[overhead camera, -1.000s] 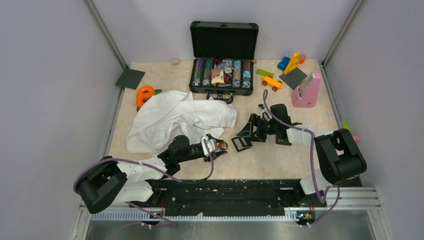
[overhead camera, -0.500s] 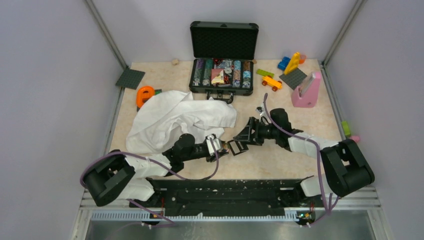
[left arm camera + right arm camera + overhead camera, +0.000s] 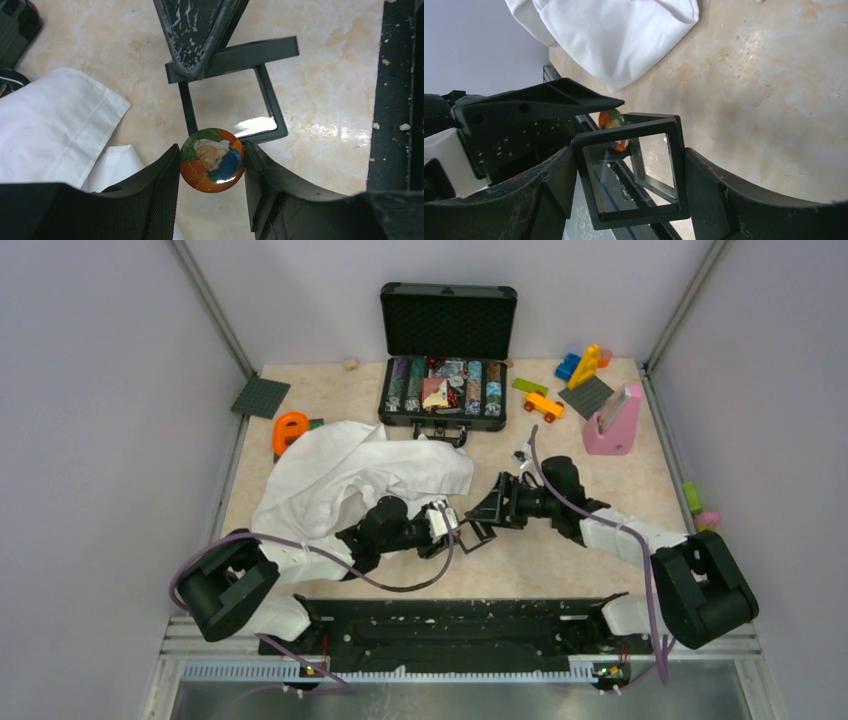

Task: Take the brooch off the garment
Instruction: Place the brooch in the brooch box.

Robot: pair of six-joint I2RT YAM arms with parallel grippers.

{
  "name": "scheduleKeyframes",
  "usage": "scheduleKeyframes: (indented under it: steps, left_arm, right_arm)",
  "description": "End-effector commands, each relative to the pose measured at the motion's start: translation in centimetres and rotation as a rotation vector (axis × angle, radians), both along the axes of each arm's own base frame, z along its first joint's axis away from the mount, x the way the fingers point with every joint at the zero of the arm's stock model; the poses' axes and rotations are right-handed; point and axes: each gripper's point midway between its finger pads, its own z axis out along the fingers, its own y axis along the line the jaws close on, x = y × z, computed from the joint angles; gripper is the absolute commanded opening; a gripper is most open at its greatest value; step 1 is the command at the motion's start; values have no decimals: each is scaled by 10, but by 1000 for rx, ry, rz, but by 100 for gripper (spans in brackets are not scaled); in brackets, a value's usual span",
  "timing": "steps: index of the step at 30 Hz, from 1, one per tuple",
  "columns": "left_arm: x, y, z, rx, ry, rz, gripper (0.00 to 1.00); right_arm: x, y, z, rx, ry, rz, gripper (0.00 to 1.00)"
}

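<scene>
Toward the near edge of the marbled desk point(image 3: 560, 560), left jaws pinch a glossy round brooch point(image 3: 212, 161); right jaws clamp a clear-paned black square frame point(image 3: 589, 186).

The brooch point(image 3: 212, 160) is showing as a small round glossy button, orange-brown around the rim, with a pale figure, a green patch and a blue patch on its face. It is facing the left wrist camera, pinched at 2 opposite edges between the fingers point(image 3: 161, 182) of the left gripper point(image 3: 212, 152). It is hanging over the bare bench point(image 3: 325, 75), apart from the cloth and close to a black square frame point(image 3: 250, 50). The garment point(image 3: 350, 480), a white shirt, is lying crumpled on the bench's left half, with 1 hemmed edge reaching near the brooch.
</scene>
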Motion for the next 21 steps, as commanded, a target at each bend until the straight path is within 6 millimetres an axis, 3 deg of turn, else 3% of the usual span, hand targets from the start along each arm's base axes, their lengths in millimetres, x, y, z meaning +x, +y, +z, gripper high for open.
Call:
scheduleKeyframes:
  steps: [1,7,16,21]
  left_arm:
    - [8,3,-6,54,4,43,39]
    - [15,10,-12,99,15,90,38]
    - [3,6,23,-60,-55,46,38]
    - [-6,2,35,-129,-61,4,38]
  right_arm:
    - [2,9,24,60,-59,29,47]
    - [2,15,24,143,-33,14,43]
    - [4,14,-5,119,5,-8,42]
    - [4,17,-6,205,27,-45,38]
